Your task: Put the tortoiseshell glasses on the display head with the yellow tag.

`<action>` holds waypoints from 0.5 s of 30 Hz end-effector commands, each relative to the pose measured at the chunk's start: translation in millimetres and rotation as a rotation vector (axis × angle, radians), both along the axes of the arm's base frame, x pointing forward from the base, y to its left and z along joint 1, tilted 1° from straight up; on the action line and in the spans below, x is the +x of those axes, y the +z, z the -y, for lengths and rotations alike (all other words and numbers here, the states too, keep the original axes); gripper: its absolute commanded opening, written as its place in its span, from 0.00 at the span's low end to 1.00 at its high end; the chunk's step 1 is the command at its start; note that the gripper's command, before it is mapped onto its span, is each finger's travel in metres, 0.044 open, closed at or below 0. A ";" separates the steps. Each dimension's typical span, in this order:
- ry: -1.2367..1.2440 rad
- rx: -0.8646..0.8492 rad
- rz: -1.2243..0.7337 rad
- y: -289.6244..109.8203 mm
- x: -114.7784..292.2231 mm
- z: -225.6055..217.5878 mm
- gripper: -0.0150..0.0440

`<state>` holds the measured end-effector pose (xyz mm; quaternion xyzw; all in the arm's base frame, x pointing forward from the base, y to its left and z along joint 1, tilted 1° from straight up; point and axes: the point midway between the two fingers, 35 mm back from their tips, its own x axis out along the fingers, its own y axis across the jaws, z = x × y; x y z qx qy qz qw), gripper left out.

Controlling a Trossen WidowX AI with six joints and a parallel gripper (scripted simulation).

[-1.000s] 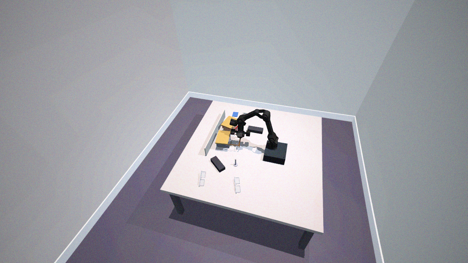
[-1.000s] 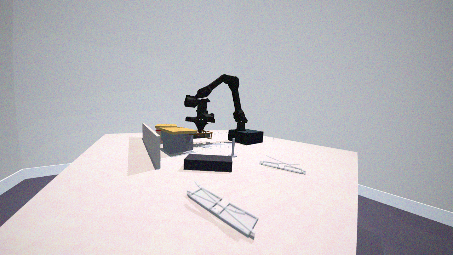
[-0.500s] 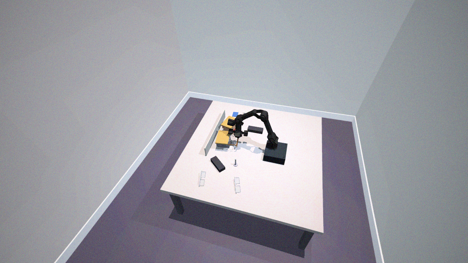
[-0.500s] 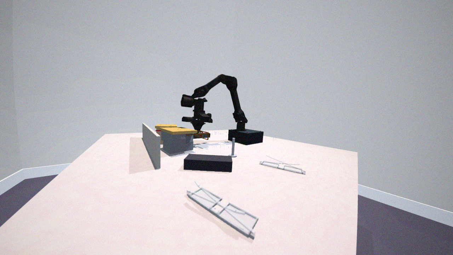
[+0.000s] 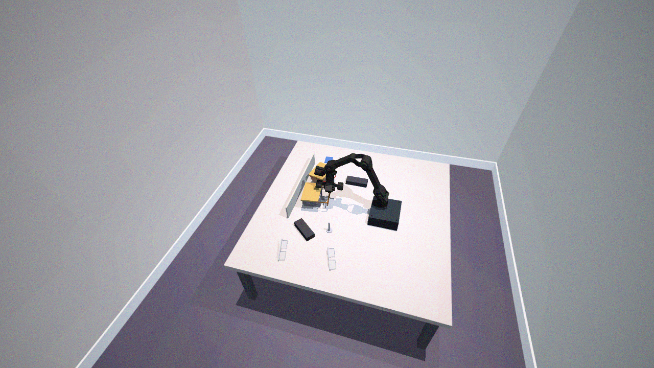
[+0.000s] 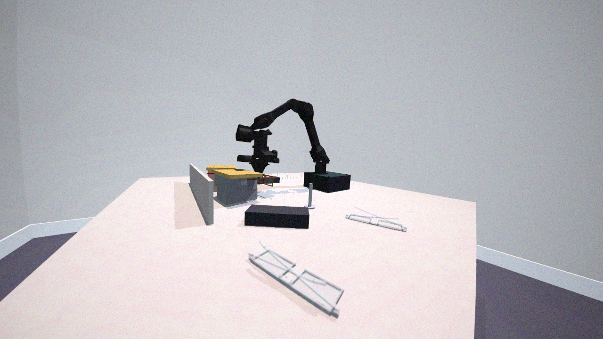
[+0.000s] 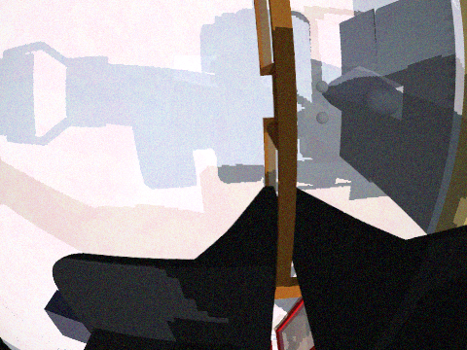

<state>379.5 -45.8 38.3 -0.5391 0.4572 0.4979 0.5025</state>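
Note:
The tortoiseshell glasses (image 5: 328, 198) (image 6: 272, 181) (image 7: 286, 97) are held above the table, in front of the nearer grey head (image 6: 236, 190) (image 7: 413, 141) with yellow hair. My gripper (image 5: 329, 190) (image 6: 258, 172) (image 7: 276, 196) is shut on their front frame, off to one side of the bridge. In the wrist view the head's dark pointed nose (image 7: 347, 92) points at the bridge gap, close to the small round nose pads (image 7: 322, 117). A temple runs beside the head in the exterior view; the ear ends are hidden. I cannot make out a yellow tag on either head.
The other head (image 5: 318, 170), also yellow-topped, stands farther back, with red frames (image 7: 290, 313) by its face. A grey panel (image 5: 295, 199) (image 6: 199, 191) stands behind both heads. Black boxes (image 5: 304, 229) (image 5: 356, 181), a small post (image 5: 329, 227) (image 6: 310, 195) and two pale glasses lie or stand around.

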 end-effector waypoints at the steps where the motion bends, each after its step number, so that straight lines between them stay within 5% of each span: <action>1: -0.005 -0.002 0.001 0.5 6.5 0.0 0.25; 15: -0.005 -0.002 0.003 2.4 25.2 -1.4 0.25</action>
